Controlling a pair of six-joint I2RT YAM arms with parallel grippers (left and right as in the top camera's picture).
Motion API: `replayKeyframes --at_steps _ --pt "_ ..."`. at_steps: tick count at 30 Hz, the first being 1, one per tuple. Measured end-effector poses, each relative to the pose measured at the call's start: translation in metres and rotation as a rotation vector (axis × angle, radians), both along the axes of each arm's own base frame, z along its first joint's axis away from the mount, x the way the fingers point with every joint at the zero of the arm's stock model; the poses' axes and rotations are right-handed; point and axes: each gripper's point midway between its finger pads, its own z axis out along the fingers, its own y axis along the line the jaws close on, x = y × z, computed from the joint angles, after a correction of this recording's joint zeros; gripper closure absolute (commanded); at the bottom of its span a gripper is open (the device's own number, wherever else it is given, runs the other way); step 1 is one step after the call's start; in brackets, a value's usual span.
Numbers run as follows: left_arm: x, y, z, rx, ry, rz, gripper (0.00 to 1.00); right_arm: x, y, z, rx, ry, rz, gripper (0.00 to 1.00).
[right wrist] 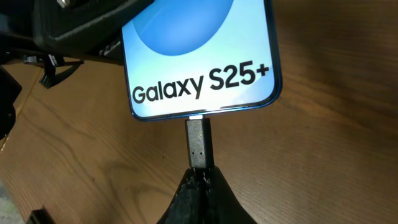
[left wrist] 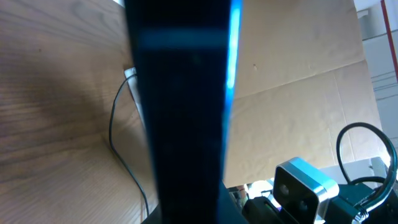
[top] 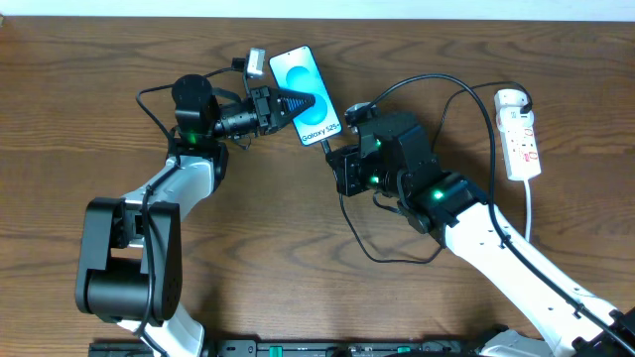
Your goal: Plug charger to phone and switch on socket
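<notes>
From where I stand the job looks about half done. The left gripper [top: 292, 102] is clamped on the phone [top: 319, 117], holding it up in the upper middle of the overhead view with its screen lit. The right gripper [right wrist: 198, 190] is pinched on the plug end of the charger [right wrist: 198, 142]. In the right wrist view the tip meets the middle of the phone's bottom edge, though I cannot tell whether it is fully home. The socket [top: 520, 134] lies at the far right of the table, well apart from both arms, with nothing near its switches. Whether it is on I cannot make out, so I would judge that step not yet done. I count one phone, one black cable, one power strip and two grippers.
</notes>
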Motion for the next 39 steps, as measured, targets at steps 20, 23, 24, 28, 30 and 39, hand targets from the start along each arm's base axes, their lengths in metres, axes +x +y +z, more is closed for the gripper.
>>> replayKeyframes --at_steps 20,23,24,28,30,39 --pt "-0.045 -0.029 0.019 0.010 -0.330 -0.229 0.93 -0.049 -0.144 0.114 -0.141 -0.274 -0.302 0.50" --pt "-0.049 -0.038 0.021 0.004 -0.334 -0.241 0.92 -0.077 -0.183 0.155 -0.125 -0.419 -0.434 0.45" --pt "-0.051 -0.043 0.022 0.000 -0.332 -0.251 0.93 -0.089 -0.197 0.169 -0.111 -0.474 -0.481 0.43" --pt "-0.052 -0.067 0.039 -0.008 -0.318 -0.296 0.92 -0.133 -0.240 0.208 -0.042 -0.628 -0.634 0.41" --pt "-0.049 -0.083 0.051 0.000 -0.292 -0.320 0.93 -0.154 -0.258 0.216 -0.009 -0.669 -0.700 0.40" --pt "-0.032 -0.115 -0.001 0.357 -0.111 -0.188 0.92 -0.172 -0.278 0.188 -0.026 -0.568 -0.783 0.38"
